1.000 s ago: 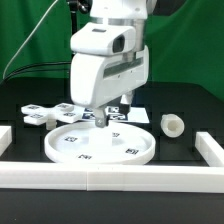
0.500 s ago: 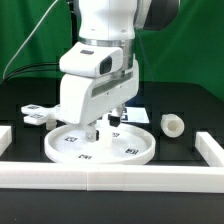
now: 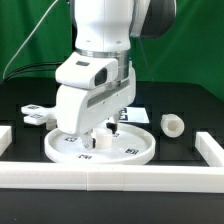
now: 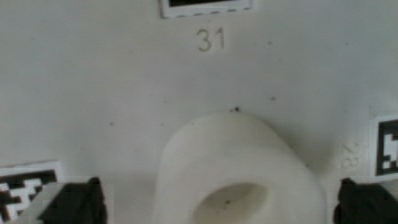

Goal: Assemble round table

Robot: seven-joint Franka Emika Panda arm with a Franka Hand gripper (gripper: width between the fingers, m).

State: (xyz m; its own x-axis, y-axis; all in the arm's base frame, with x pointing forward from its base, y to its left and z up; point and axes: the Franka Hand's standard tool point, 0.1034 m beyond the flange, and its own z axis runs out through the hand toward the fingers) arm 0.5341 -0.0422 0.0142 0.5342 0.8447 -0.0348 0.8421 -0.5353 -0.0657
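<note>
The large round rimmed disc [image 3: 135, 150] lies flat on the black table near the front bar. My gripper [image 3: 98, 137] hangs low over its middle, fingers pointing down. In the wrist view the disc face [image 4: 107, 100] shows a tag numbered 31 and a raised central hub [image 4: 231, 150] with a hole. My gripper [image 4: 217, 202] is open, with one dark fingertip [image 4: 71, 200] on each side of the hub; it holds nothing. The short cylinder leg [image 3: 173, 124] lies at the exterior view's right. The flat cross-shaped piece [image 3: 40, 113] lies at the left, partly behind my arm.
Long white border bars run along the front [image 3: 110, 176], the left [image 3: 5, 136] and the right [image 3: 211, 150]. The marker board [image 3: 133, 112] lies behind the disc, mostly hidden by my arm. A green curtain hangs at the back.
My arm has come down and toward the exterior view's left and front, bringing the gripper low over the disc's middle. The disc, leg and cross piece have not moved.
</note>
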